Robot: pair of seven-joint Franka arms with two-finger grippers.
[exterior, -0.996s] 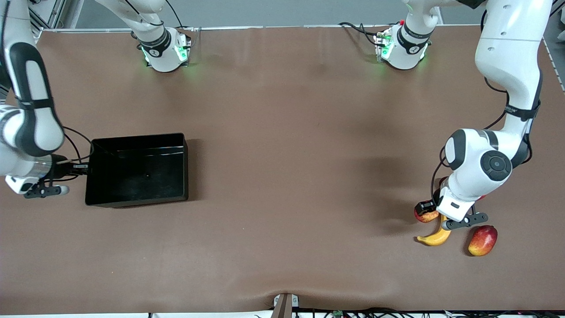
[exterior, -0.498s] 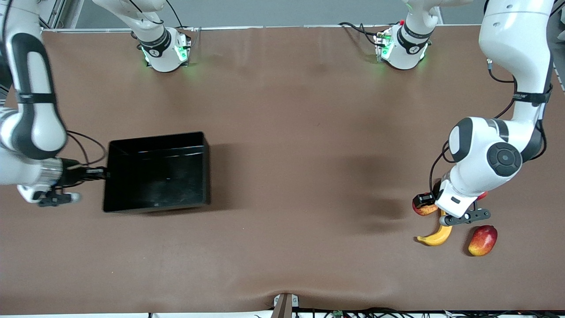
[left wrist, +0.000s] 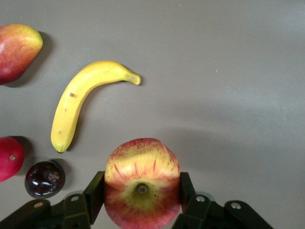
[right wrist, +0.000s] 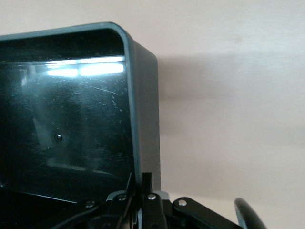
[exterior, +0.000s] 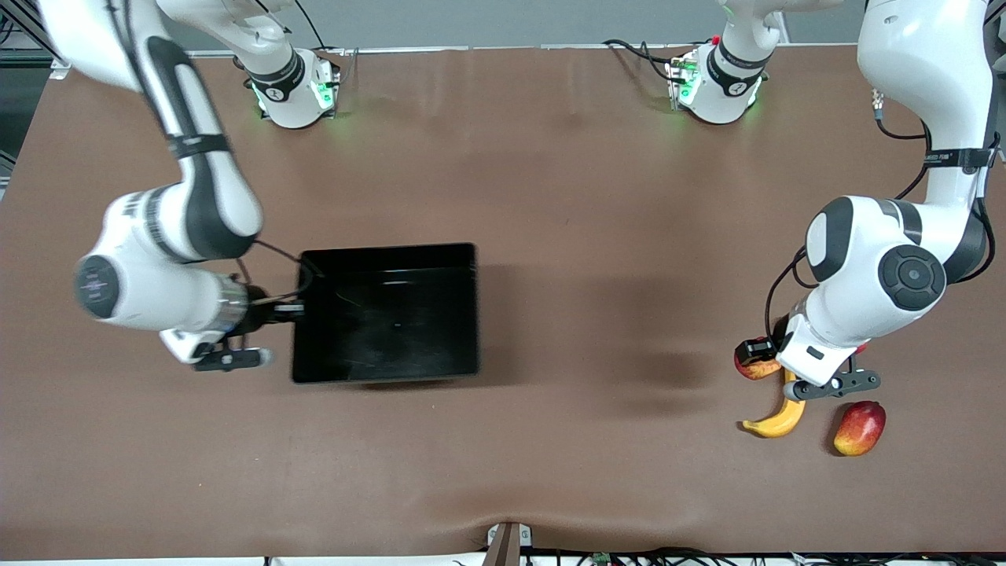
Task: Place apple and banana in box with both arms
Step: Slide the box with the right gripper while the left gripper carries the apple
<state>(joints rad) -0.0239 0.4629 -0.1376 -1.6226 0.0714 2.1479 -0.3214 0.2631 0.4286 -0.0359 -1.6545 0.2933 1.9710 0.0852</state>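
Note:
My left gripper is shut on the apple, red with yellow streaks, and holds it well above the table beside the banana. In the left wrist view the apple sits between both fingers, stem dimple up, and the yellow banana lies loose on the table. My right gripper is shut on the end wall of the black box, at the wall toward the right arm's end. In the right wrist view the fingers pinch that wall. The box is empty.
A red-yellow mango lies beside the banana, toward the left arm's end. In the left wrist view the mango, a red-pink round fruit and a small dark fruit lie near the banana.
The right arm has carried the box through the air over the table toward the left arm's end. The left gripper has risen with the apple; banana and mango have not moved.

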